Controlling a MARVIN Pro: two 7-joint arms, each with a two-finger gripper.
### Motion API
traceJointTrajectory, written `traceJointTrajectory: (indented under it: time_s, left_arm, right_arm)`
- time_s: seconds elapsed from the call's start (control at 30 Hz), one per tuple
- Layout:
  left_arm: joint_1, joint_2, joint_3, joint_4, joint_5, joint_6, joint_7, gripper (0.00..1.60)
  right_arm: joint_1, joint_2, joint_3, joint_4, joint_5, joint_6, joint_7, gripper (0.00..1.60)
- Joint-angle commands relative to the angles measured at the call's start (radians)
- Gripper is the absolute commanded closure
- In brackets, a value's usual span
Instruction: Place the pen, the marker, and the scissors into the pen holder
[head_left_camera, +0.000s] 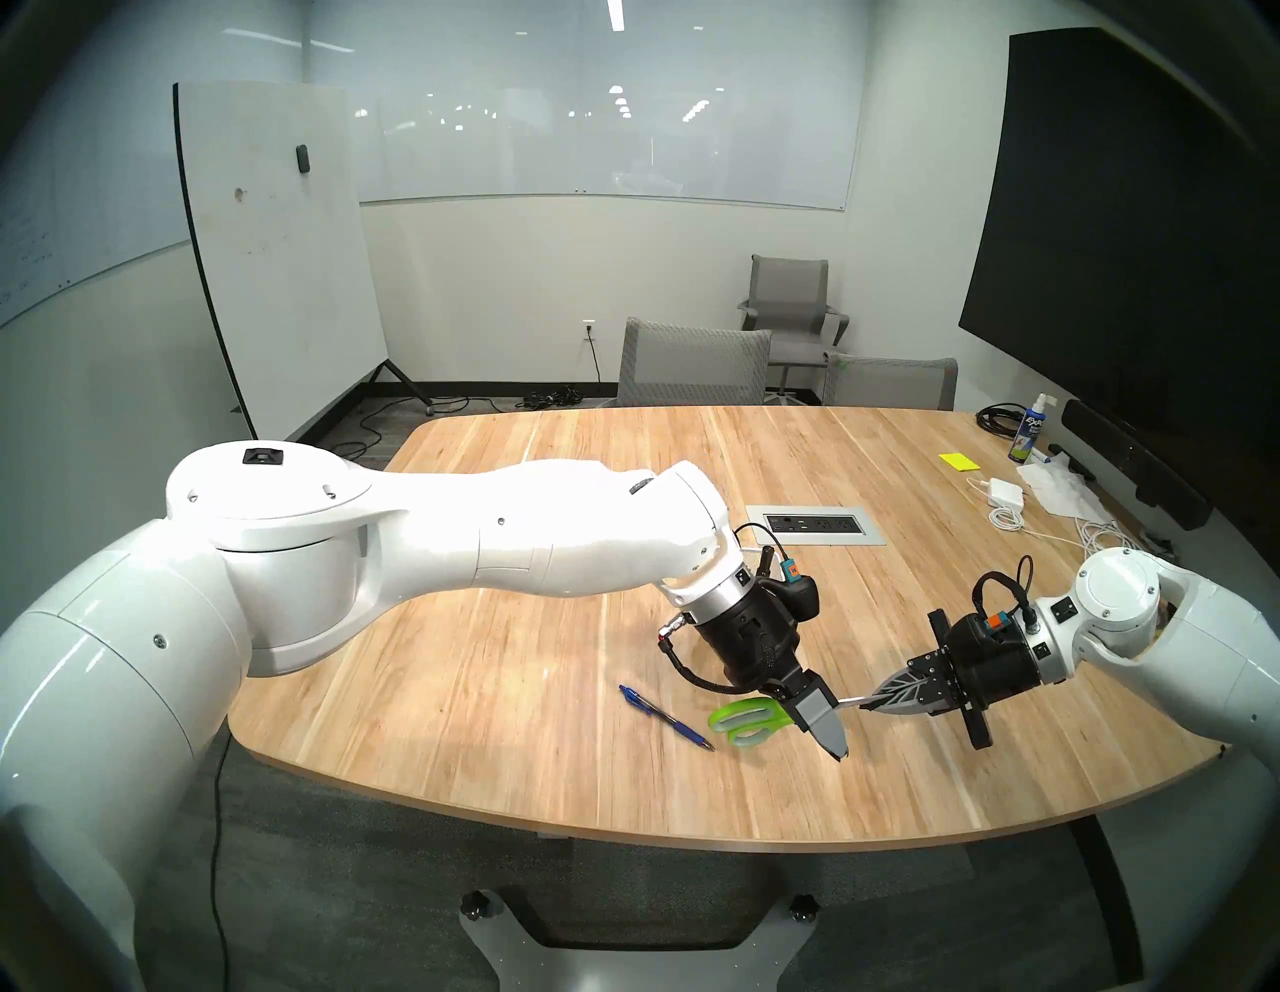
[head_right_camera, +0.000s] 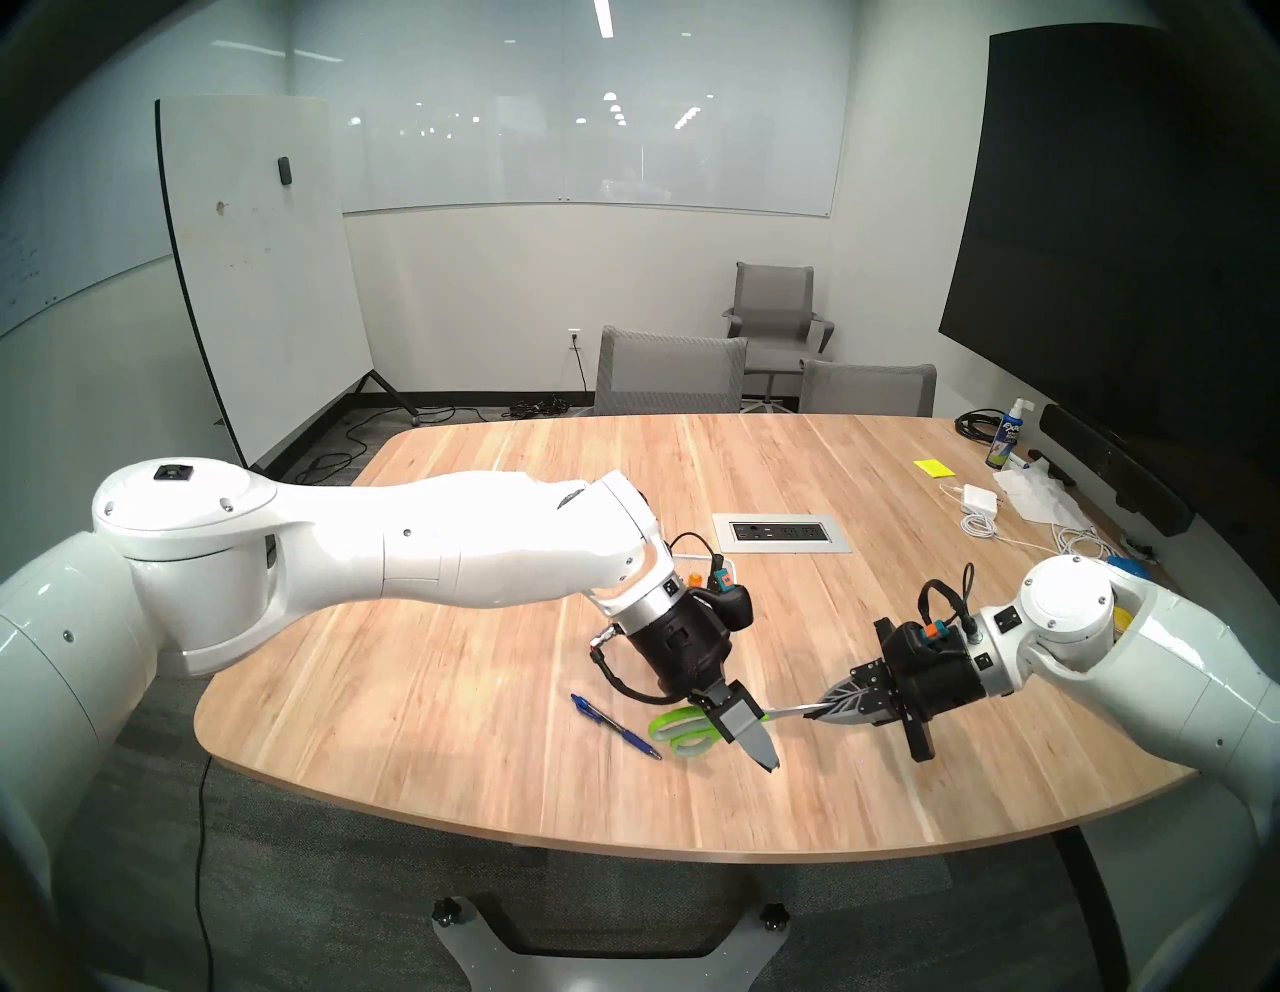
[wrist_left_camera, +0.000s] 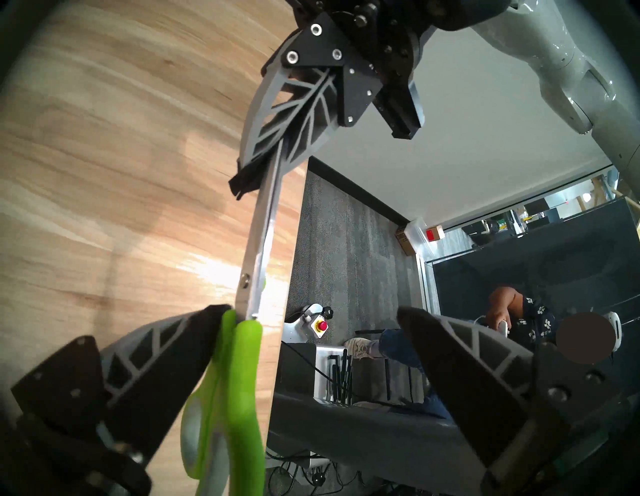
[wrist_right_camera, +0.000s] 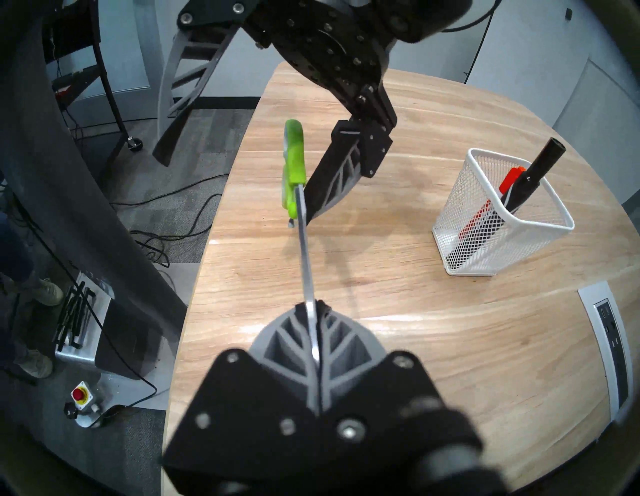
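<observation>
Head stereo left shows us both our arms meeting low over the near edge of the wooden table (head_left_camera: 554, 554). Our right gripper (head_left_camera: 874, 703) is clenched on the silver blades of the scissors (head_left_camera: 744, 720), which hang in the air between the two hands, blades toward our right and the lime-green and grey loop handles toward our left. Our left gripper (wrist_left_camera: 311, 315) is spread wide and released around the handle end: in the left wrist view one finger (wrist_left_camera: 166, 343) lies against the green handle near the pivot, while the other finger (wrist_left_camera: 460, 350) stands well apart from it. In the right wrist view the blades run straight out from between our closed right fingers (wrist_right_camera: 277, 343), with the handles seen edge-on beside one left finger. The pen (head_left_camera: 666, 717), a slim blue ballpoint, lies flat on the table just beside the scissor handles, toward our left and near the front edge. The pen holder (wrist_right_camera: 498, 214), a white wire-mesh cup, stands upright on the table near a recessed power outlet panel (wrist_right_camera: 606, 343); a thick black marker (wrist_right_camera: 530, 180) and an orange-capped marker (wrist_right_camera: 509, 182) lean inside it.
</observation>
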Motion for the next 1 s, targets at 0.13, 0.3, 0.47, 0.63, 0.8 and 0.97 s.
traceJointTrajectory:
  time_s: [0.13,0.3,0.47,0.63,0.8,0.97]
  left_arm:
    - [0.032,0.09,-0.039,-0.105,-0.049,-0.026,0.078,0.0]
    - [0.044,0.109,-0.046,-0.132,-0.061,-0.039,0.107,0.0]
    - [0.055,0.126,-0.052,-0.155,-0.069,-0.054,0.133,0.0]
    - [0.065,0.145,-0.056,-0.181,-0.076,-0.066,0.156,0.0]
    - [0.071,0.155,-0.058,-0.196,-0.079,-0.074,0.172,0.0]
    - [0.074,0.164,-0.06,-0.209,-0.082,-0.079,0.189,0.0]
  right_arm:
    - [0.03,-0.018,0.022,0.029,0.045,0.042,0.028,1.6]
    - [0.05,-0.035,0.028,0.054,0.06,0.079,0.067,1.6]
    - [0.067,-0.051,0.034,0.074,0.063,0.107,0.084,1.6]
    - [0.071,-0.059,0.039,0.082,0.062,0.123,0.092,1.6]
    - [0.076,-0.07,0.043,0.091,0.059,0.134,0.097,1.6]
    - [0.085,-0.082,0.046,0.106,0.052,0.143,0.101,1.6]
